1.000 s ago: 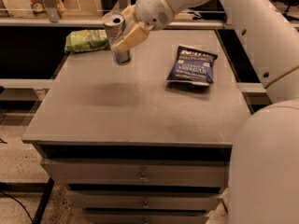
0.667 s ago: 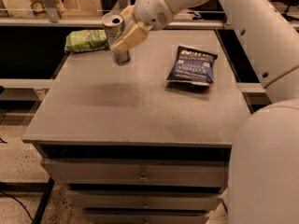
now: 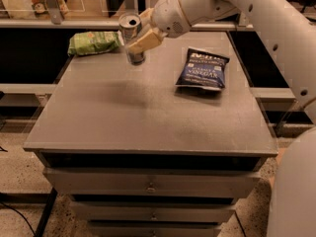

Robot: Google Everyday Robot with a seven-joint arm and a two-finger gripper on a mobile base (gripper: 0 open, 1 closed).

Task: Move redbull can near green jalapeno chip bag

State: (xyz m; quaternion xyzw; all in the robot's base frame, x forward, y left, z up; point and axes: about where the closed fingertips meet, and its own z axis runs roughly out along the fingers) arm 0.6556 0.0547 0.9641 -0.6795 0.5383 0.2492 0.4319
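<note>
— Table (image 3: 148, 117), grey: what do we list?
— Claw (image 3: 139, 42) clamped on redbull can (image 3: 130, 24), aloft just beside green jalapeno chip bag (image 3: 94, 42). We should lower gently, upright, then release.

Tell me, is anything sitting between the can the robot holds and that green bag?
No. In the camera view the gripper holds the redbull can close beside the green jalapeno chip bag, and only bare table shows between them.

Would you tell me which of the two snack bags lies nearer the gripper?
The green jalapeno chip bag at the far left: the gripper, holding the redbull can, is just right of it, while the dark blue bag lies farther off.
</note>
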